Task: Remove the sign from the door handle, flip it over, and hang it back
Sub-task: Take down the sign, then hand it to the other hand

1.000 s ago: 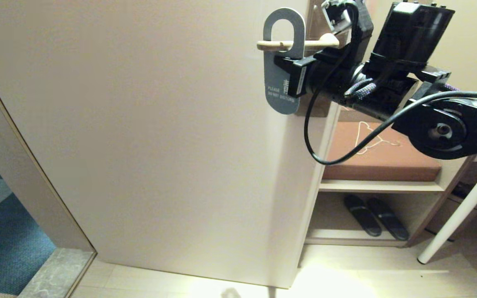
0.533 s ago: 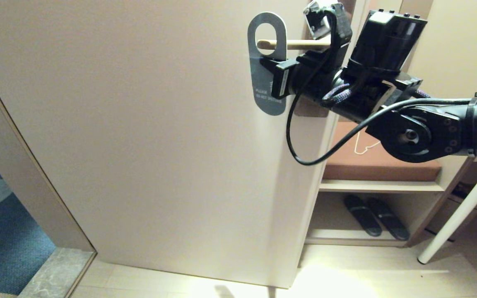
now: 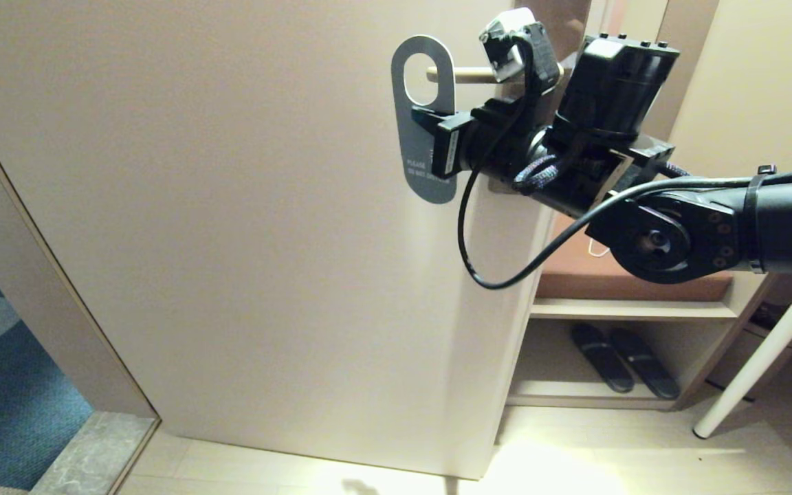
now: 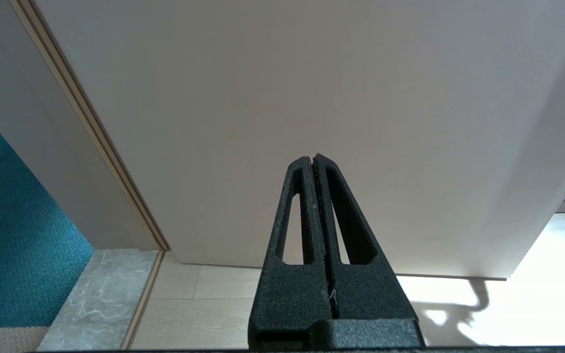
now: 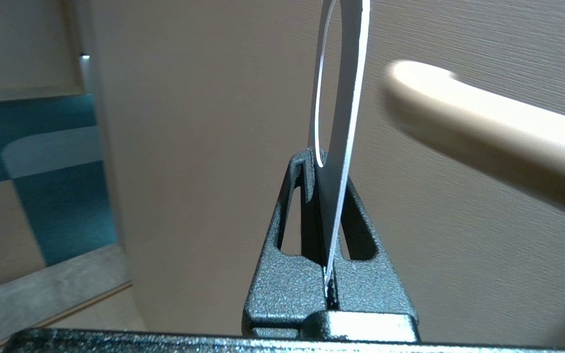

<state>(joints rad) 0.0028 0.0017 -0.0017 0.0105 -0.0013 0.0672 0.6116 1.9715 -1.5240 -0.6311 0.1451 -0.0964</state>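
The sign [image 3: 425,187] shows its grey-blue "PLEASE DO NOT DISTURB" side in the head view and hangs upright against the door. My right gripper [image 3: 429,122] is shut on the sign's middle, just below its oval hole. The sign is just left of the free tip of the beige door handle [image 3: 468,73]. In the right wrist view the sign [image 5: 348,98] is edge-on between the fingers of the right gripper [image 5: 314,158], with a gap to the handle tip [image 5: 483,122]. My left gripper [image 4: 314,158] is shut and empty, low before the door.
The beige door [image 3: 245,220] fills the middle. To its right stands an open shelf with a brown cushion [image 3: 643,285] and dark slippers [image 3: 623,368] below. A white table leg [image 3: 760,357] is at the right. Blue carpet [image 3: 4,392] lies beyond the door frame at the left.
My right gripper has carried the sign leftwards along the handle. The hole slid from mid-handle to past the handle's free tip.
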